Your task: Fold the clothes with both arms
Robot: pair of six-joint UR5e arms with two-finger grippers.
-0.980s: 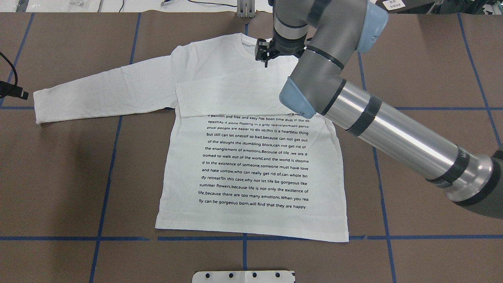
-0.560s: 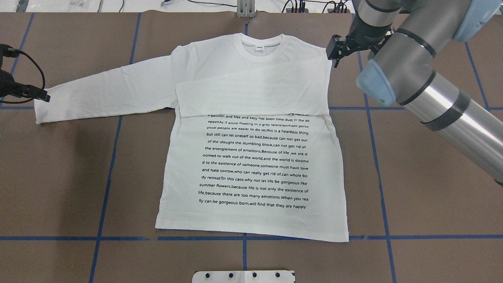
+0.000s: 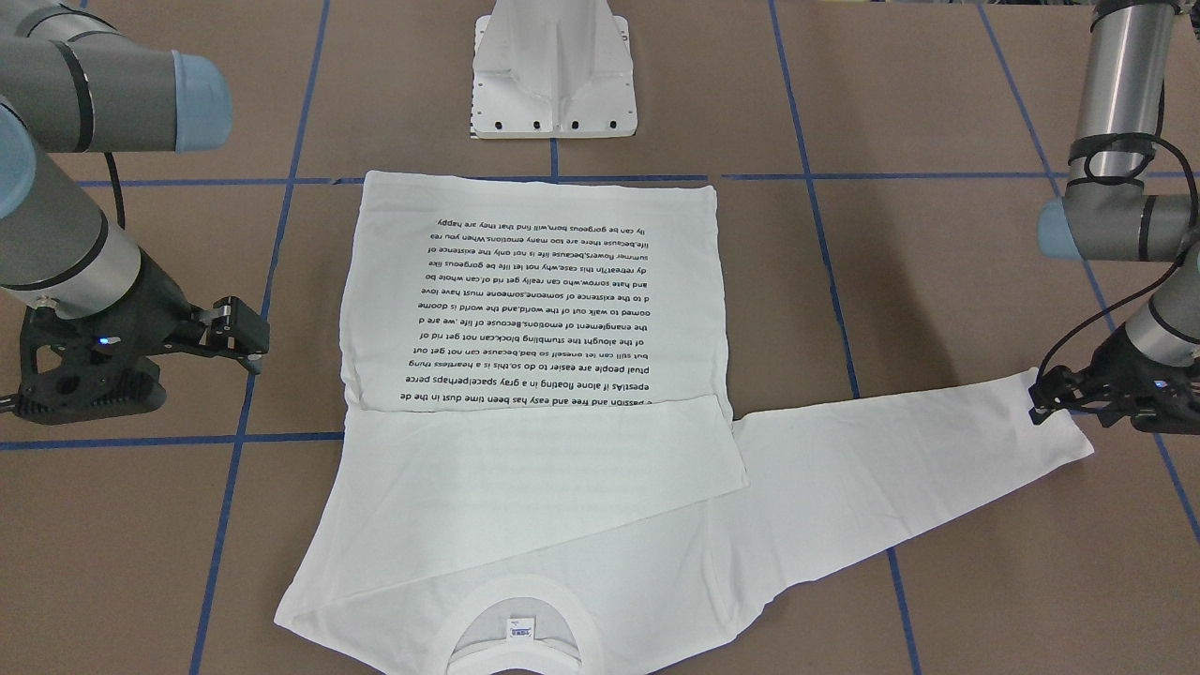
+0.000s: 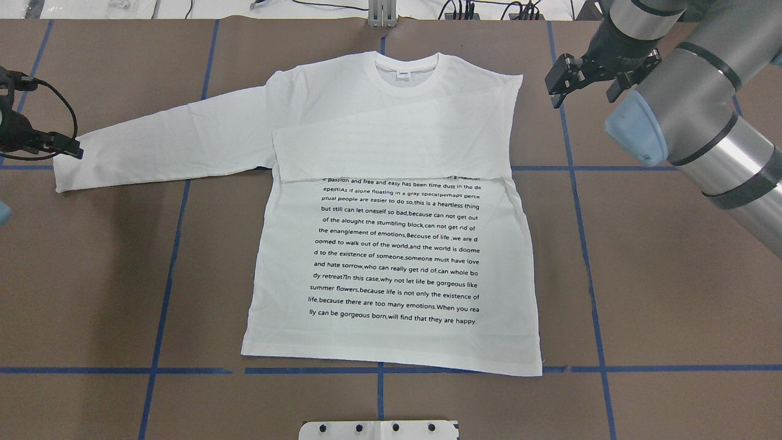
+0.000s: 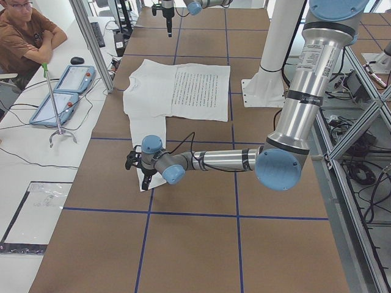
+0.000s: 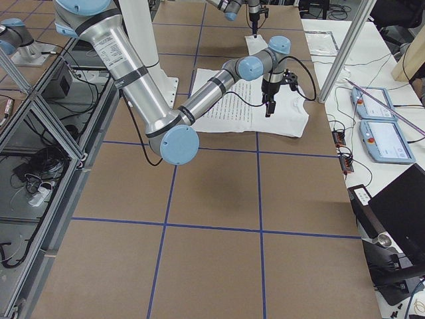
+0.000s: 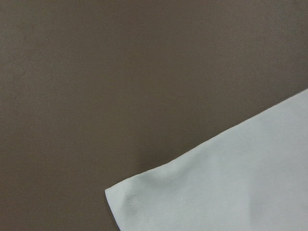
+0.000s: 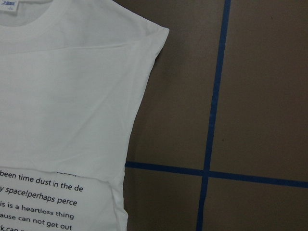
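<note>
The white T-shirt [image 4: 391, 256] lies flat on the table [image 4: 641, 275], print up. One sleeve [image 4: 391, 153] is already folded across the chest just below the collar [image 4: 406, 64]. The other sleeve [image 4: 165, 146] stretches out far to the collar's left. You have the left gripper [image 3: 1042, 401] down at that sleeve's cuff [image 7: 144, 202]. Its fingers are apart, not pinched on the cloth, so close the grip before lifting. The right gripper [image 3: 246, 336] hangs off the shirt, beyond the shoulder to the collar's right. Its fingers look apart and hold nothing. Probably your step is folding the long sleeve. Take both cuff layers, lift low, and carry it toward the collar's right. Lay it level over the folded sleeve without dragging the body.
</note>
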